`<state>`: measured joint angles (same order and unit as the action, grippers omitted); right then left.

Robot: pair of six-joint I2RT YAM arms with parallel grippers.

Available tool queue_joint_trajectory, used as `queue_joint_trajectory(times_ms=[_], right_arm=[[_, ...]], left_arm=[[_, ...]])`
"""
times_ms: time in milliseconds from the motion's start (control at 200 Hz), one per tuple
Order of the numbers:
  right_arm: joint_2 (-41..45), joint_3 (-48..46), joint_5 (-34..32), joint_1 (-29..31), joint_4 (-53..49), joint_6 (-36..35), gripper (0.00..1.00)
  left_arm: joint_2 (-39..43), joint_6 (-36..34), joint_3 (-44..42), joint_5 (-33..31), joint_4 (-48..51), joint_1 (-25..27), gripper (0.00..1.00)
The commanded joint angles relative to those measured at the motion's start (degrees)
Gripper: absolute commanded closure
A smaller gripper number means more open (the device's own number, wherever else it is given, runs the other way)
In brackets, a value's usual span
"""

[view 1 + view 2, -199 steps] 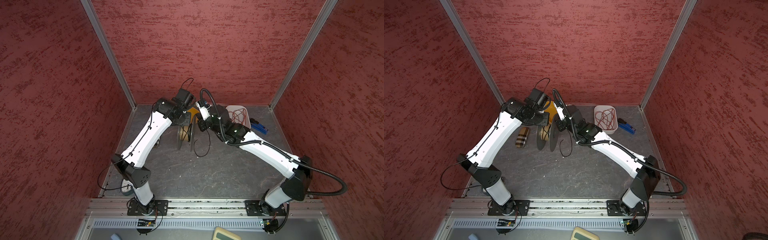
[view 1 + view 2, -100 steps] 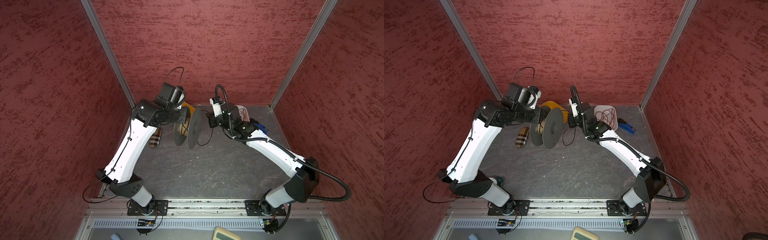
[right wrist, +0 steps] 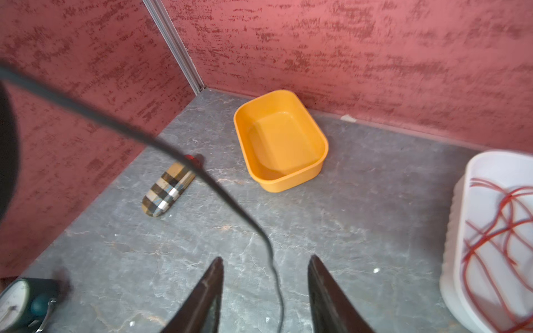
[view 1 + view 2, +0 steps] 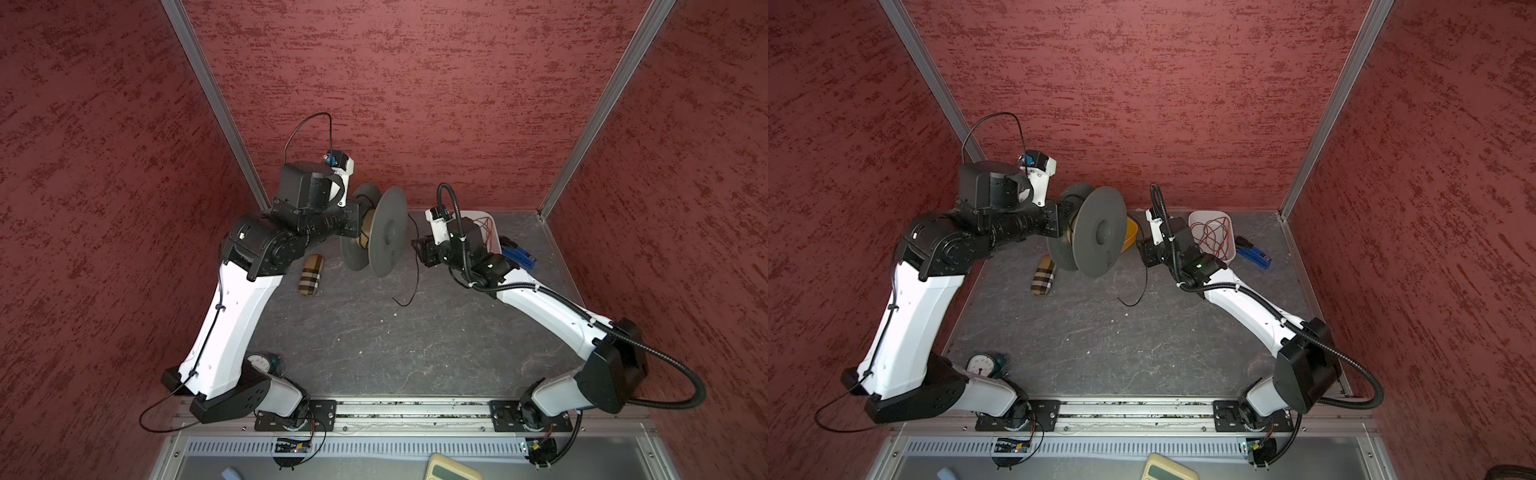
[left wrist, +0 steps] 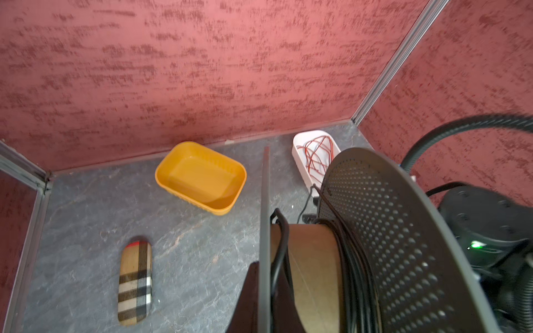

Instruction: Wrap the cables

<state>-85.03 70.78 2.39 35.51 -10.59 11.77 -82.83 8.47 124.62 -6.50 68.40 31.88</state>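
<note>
On the left, the left gripper (image 4: 365, 226) is clamped on the rim of a grey spool (image 4: 388, 232), holding it off the table. A thin black cable (image 4: 416, 266) is partly wound on the spool's core, and its loose tail hangs in the air. On the right, the right gripper (image 3: 266, 258) has its fingers apart, with the cable running between them unheld. With no tension, the coils may slacken and slip off. The grey stone-look table (image 4: 374, 345) has textured red walls (image 4: 415, 104) on three sides

Red textured walls (image 4: 415, 83), grey marbled floor (image 4: 374, 340).
</note>
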Motion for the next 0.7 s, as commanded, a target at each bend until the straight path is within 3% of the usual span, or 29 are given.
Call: queue_joint_trajectory(times_ms=[0,90,230,401,696], right_arm=[[4.0,-2.0,1.2,-0.3,3.8,0.5,0.34],[5.9,-4.6,0.6,-0.3,5.7,0.9,0.16],[9.7,-10.0,1.1,-0.3,10.9,0.8,0.01],[13.3,-13.7,2.7,-0.3,14.5,-0.3,0.01],[11.6,-14.4,5.1,-0.4,13.6,0.3,0.01]], left_arm=[[2.5,-1.0,1.6,-1.0,-8.5,-0.2,1.00],[3.4,-1.3,1.2,-0.9,-10.2,-0.1,1.00],[5.2,-1.3,-0.4,-0.9,-13.0,-0.1,1.00],[5.4,-1.0,-0.1,-3.8,-12.4,-0.1,1.00],[6.6,0.4,-1.6,-5.0,-12.9,-0.1,1.00]])
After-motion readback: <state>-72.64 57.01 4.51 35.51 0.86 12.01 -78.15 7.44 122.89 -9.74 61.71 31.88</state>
